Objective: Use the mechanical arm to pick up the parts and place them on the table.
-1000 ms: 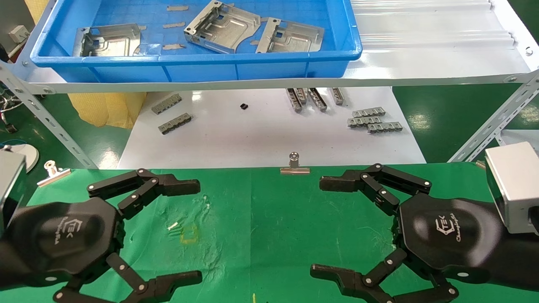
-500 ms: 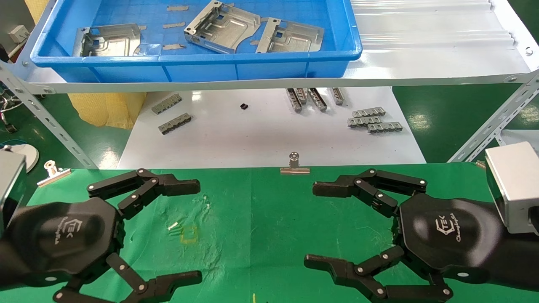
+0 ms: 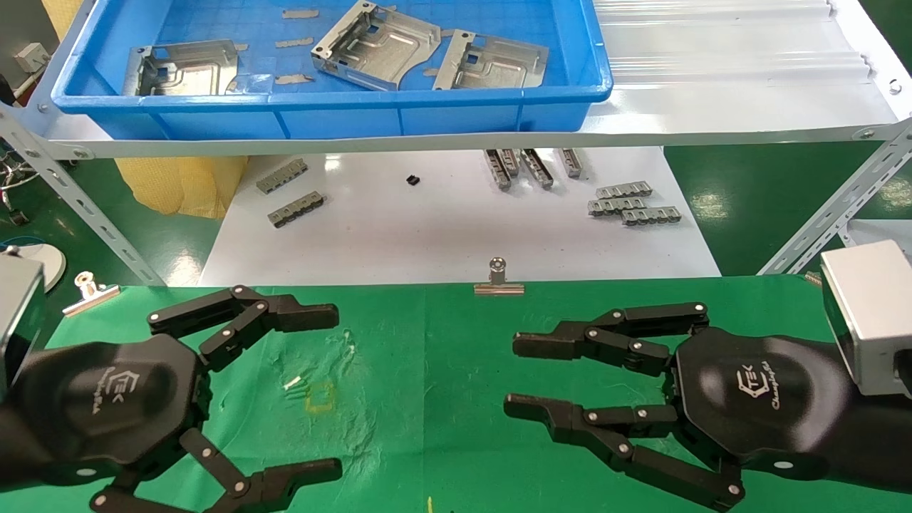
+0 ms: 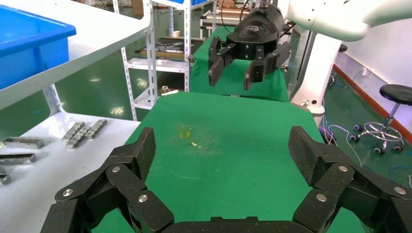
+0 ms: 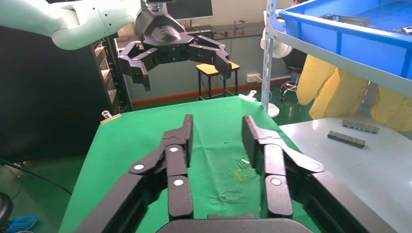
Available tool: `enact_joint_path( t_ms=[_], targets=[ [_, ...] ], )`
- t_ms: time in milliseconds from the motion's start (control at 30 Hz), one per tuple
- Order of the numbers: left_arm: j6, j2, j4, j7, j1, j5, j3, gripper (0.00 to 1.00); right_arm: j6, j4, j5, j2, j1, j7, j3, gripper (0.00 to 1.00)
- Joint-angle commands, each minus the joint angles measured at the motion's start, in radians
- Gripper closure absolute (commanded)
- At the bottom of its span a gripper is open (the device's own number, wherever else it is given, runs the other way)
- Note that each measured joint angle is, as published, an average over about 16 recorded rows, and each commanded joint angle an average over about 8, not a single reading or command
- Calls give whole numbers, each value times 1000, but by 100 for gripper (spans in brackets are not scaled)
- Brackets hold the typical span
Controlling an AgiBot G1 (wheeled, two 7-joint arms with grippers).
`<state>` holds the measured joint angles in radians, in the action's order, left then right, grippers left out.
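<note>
Parts, three of them (image 3: 182, 68) (image 3: 375, 44) (image 3: 493, 63) sitting in the blue tray (image 3: 427, 114), my right gripper (image 3: 519, 374) over the green table (image 3: 442, 370) near the tray, fingers half-open, empty, left gripper (image 3: 320, 392) alongside, spread wide, empty too

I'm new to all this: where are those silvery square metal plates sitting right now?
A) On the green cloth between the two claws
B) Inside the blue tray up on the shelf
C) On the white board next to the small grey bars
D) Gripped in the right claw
B: all three metal plates lie inside the blue tray on the shelf, while the right claw and left claw hang empty over the green cloth.
</note>
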<state>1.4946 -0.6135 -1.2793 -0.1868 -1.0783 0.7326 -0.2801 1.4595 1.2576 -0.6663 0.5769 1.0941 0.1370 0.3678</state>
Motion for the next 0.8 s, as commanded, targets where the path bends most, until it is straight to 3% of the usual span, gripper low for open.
enact_joint_path(
  t_ms=[33,567,800],
  targets=[
    [0,0,0,0,0,0,0,0,0,0,0,0,0,0,0,100],
    [-1,-1,0,1,-3,1,1,0,0,0,0,0,0,0,0,100],
    [-9,-38,42,28,-69,4,8,0,0,0,0,0,0,0,0,100]
  ],
)
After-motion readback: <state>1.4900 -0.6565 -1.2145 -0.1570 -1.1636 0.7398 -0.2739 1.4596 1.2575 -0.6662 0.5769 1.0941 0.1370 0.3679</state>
